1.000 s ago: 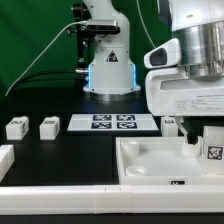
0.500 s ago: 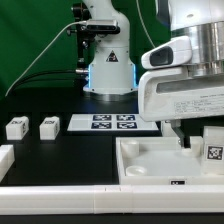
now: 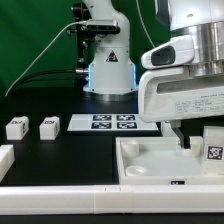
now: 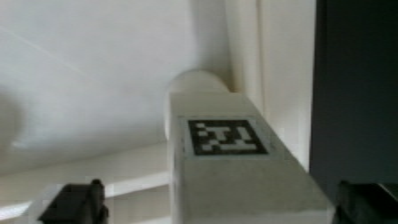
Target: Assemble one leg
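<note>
A leg (image 4: pixel 228 137), a white block with a black-and-white tag, stands upright in a corner of the large white tray-like piece (image 4: pixel 89 90). My gripper (image 4: pixel 217 203) is open and straddles it, with a gap showing between one fingertip (image 4: pixel 71 203) and the leg. In the exterior view the leg (image 3: pixel 212 150) stands at the right edge, on the tray-like piece (image 3: pixel 150 160), under my gripper (image 3: pixel 196 132). Two more legs (image 3: pixel 16 127) (image 3: pixel 48 127) lie on the black table at the exterior view's left.
The marker board (image 3: pixel 111 122) lies at the middle back, in front of the arm's base (image 3: pixel 108 70). Another white part (image 3: pixel 5 158) shows at the exterior view's left edge. A white rail (image 3: pixel 60 198) runs along the front.
The arm's head turned nearly in place, then held still. The leg has stayed in its corner.
</note>
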`<state>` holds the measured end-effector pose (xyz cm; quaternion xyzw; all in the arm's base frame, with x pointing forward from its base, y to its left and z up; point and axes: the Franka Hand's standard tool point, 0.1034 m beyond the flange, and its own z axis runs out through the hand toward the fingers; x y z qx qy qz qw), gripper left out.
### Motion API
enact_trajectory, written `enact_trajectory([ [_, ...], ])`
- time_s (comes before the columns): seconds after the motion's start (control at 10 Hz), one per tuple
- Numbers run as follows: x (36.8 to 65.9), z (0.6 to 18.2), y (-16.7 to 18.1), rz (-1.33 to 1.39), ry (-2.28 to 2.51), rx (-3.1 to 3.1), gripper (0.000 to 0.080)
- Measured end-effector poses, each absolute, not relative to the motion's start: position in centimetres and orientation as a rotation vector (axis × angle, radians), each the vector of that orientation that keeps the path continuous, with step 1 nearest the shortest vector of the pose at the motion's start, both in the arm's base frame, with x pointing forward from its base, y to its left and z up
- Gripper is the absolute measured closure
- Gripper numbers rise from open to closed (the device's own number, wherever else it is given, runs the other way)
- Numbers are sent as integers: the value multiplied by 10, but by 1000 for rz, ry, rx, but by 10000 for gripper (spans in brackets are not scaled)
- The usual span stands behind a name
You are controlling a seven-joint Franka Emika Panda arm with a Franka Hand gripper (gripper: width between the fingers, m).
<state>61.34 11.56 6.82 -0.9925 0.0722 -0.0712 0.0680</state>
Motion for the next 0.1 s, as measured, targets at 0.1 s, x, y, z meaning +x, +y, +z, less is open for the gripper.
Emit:
enact_trajectory([
  [0.1, 613, 68, 116, -215, 218, -2990, 150],
])
